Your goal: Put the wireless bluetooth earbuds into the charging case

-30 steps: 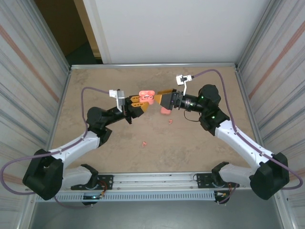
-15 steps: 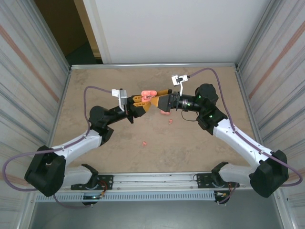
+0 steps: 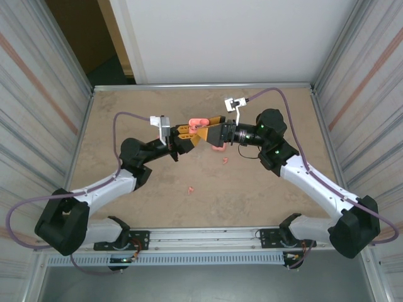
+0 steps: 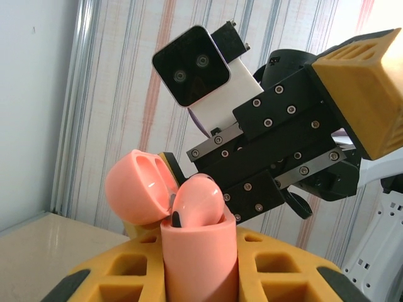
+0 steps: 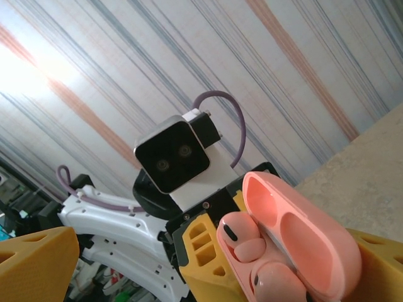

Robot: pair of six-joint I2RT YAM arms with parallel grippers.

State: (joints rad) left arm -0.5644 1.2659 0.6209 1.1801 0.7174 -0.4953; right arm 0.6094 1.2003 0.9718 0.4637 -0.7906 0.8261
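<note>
Left end effector (image 3: 191, 133) is clamped narrow on the body of the charging case (image 4: 200, 258), held off the surface (image 3: 252, 195) with its lid (image 4: 135, 187) hinged open. Two seated earbuds (image 5: 242, 238) sit in the wells, bulbs proud of the rim. Right end effector (image 3: 208, 129) stands wide and empty, just beside the case mouth. Loose earbuds (image 3: 190, 189) lie on the surface, well apart from a second pink box (image 3: 218, 148). Judgement: the loose pieces look tiny, light, rigid and glossy, so likely slippery. Pinch across the bulb, stem free. Avoid loading the lid hinge.
</note>
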